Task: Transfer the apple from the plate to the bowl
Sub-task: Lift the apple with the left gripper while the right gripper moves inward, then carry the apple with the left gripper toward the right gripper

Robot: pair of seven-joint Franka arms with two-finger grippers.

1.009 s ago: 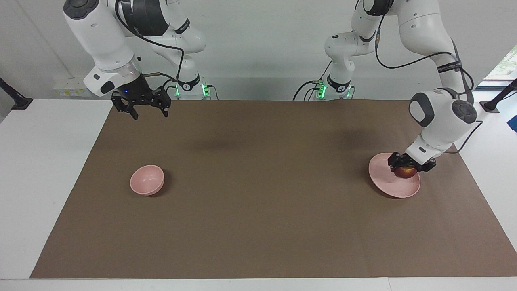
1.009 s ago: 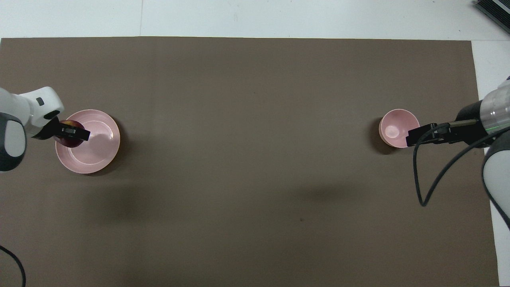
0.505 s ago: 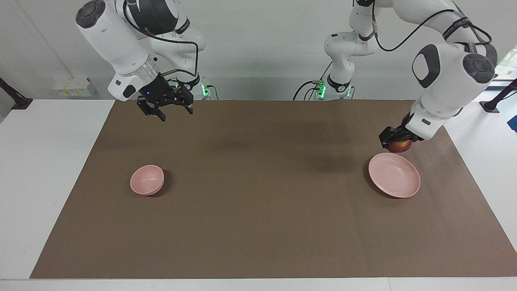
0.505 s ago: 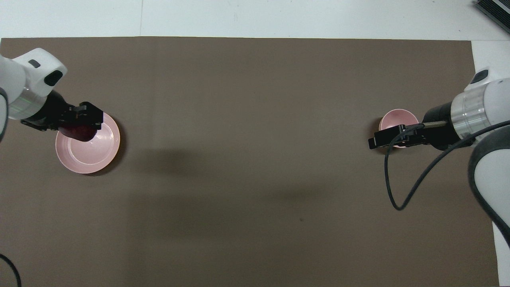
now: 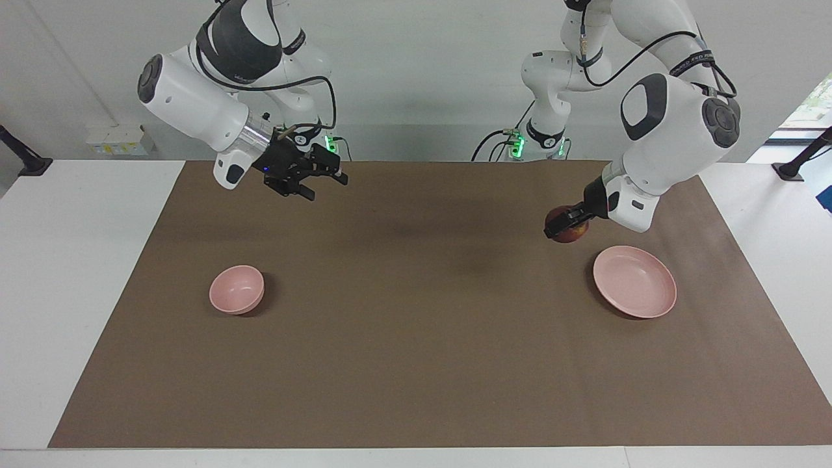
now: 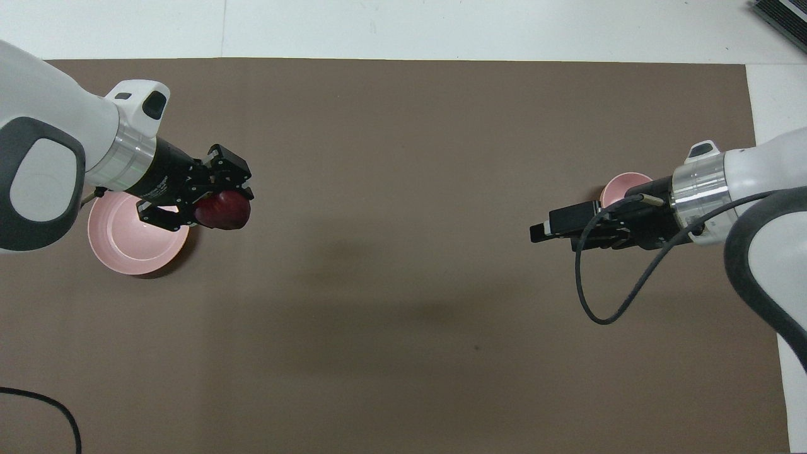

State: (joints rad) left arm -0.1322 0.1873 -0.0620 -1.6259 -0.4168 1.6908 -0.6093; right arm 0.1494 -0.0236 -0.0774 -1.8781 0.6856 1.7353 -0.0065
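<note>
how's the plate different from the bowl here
The plate is wide and shallow; the bowl is small and deep. The plate lies toward the left arm's end of the table, the bowl toward the right arm's end. In the overhead view the left hand, holding the apple, covers part of the plate, while the right hand hides most of the bowl. Both are plain pink, round and empty.
</note>
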